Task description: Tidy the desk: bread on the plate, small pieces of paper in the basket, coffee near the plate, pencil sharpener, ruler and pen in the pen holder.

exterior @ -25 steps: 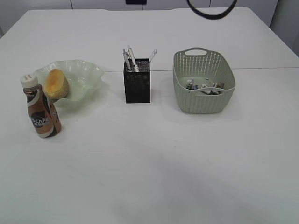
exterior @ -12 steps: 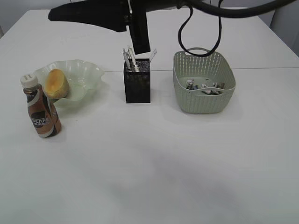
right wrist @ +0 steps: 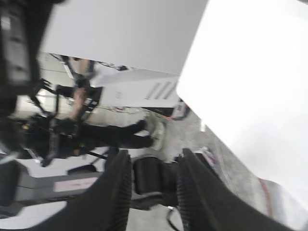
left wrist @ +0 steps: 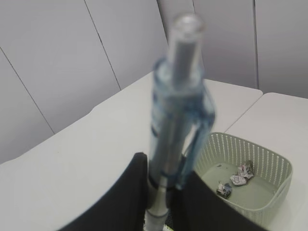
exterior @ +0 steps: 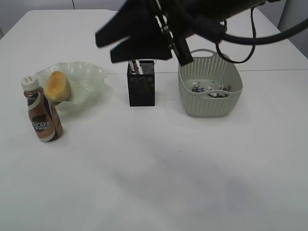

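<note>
While you look along the desk [exterior: 159, 168] from outside, a dark, blurred arm [exterior: 159, 29] hangs just above the pen holder [exterior: 141, 89], hiding its back rim. A few pens [exterior: 137, 66] already poke out of the holder. The plate [exterior: 91, 77] with the bread [exterior: 57, 85] lies left of the holder, the coffee bottle [exterior: 42, 113] further left and nearer you, and the basket [exterior: 231, 79] right of the holder.

A second ago only a loop of cable showed at the top. Half a second ago the arm stretched higher across the back. Now it is lower and over the holder, while nothing on the desk has shifted.

From the left wrist, your left gripper [left wrist: 161, 192] is clenched on a clear blue pen [left wrist: 178, 125], low on its barrel, so most of the pen stands up towards the camera. Judge it light, stiff and smooth. It could pivot or slip, so keep it upright and let go only once it is inside the holder, which this view does not show. The basket [left wrist: 269, 159] holds paper scraps [left wrist: 243, 171].

From the right wrist, your right gripper [right wrist: 149, 192] points off the desk, with its jaws apart and apparently empty.
</note>
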